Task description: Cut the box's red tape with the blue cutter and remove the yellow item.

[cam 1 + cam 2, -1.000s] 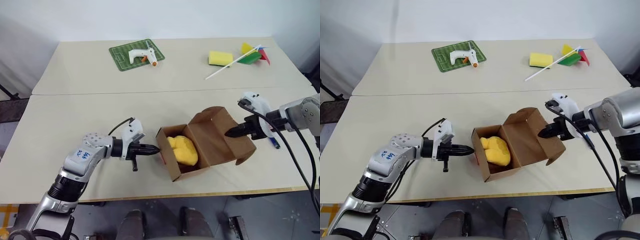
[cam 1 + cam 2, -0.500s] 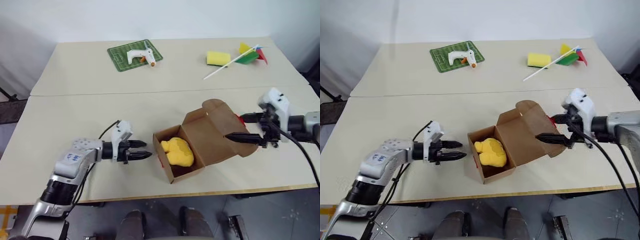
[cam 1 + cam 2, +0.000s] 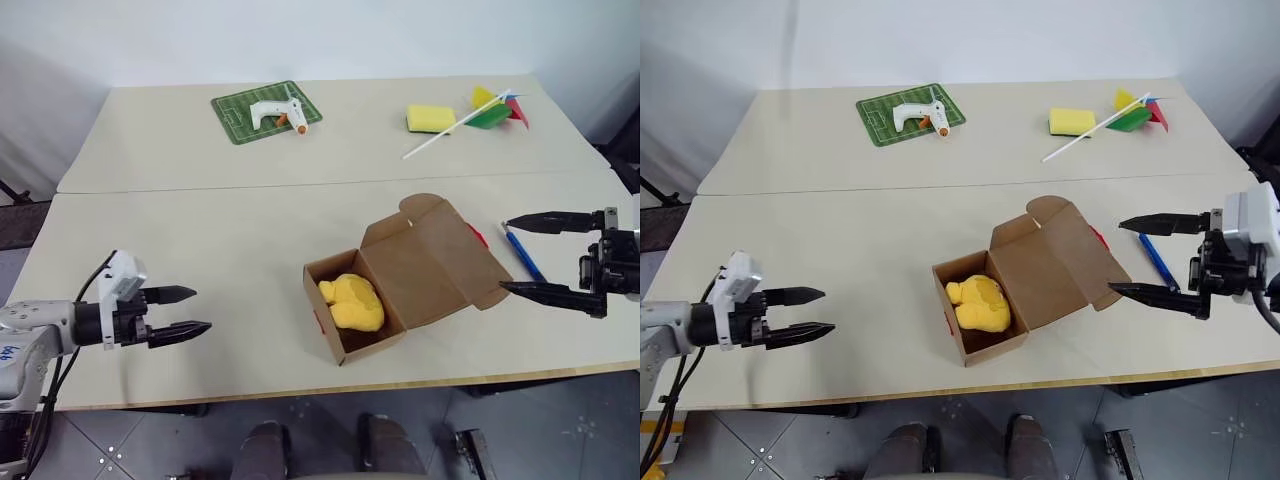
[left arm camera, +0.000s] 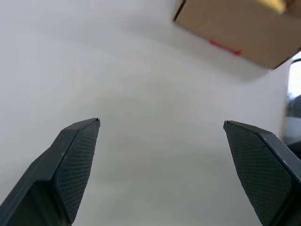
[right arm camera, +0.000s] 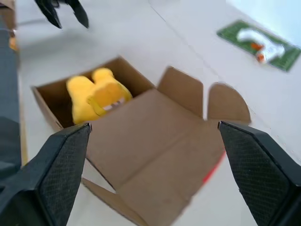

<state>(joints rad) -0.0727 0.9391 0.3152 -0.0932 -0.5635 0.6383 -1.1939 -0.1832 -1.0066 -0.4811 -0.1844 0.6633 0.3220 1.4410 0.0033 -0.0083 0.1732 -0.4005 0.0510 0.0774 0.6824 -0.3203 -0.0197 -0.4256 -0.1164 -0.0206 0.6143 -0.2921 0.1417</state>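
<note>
Box [image 3: 395,290] sits near the front edge of the near table [image 3: 200,240], roughly centre. One carton, open: lid folded back toward the robot's right and away, long axis running diagonally from near-left to far-right. One yellow item [image 3: 352,302] lies inside the open compartment, lumpy and rounded. Red tape [image 3: 478,236] shows as a sliver at the lid's far-right edge; a second red mark shows on the carton's left wall. One blue cutter [image 3: 522,254] lies flat on the table just right of the lid, long axis pointing away and slightly left.

Left gripper [image 3: 184,311]: jaws spread wide, holding nothing, well to the left of the box. A second ago it was pinched together right at the carton's left wall.

Right gripper [image 3: 528,256]: jaws fully spread, empty, hanging right of the lid above the cutter. A second ago it was nearly closed at the lid.

Far table: one green mat [image 3: 270,110] with one white glue gun [image 3: 277,110], one yellow sponge [image 3: 429,118], one pinwheel [image 3: 480,112].
</note>
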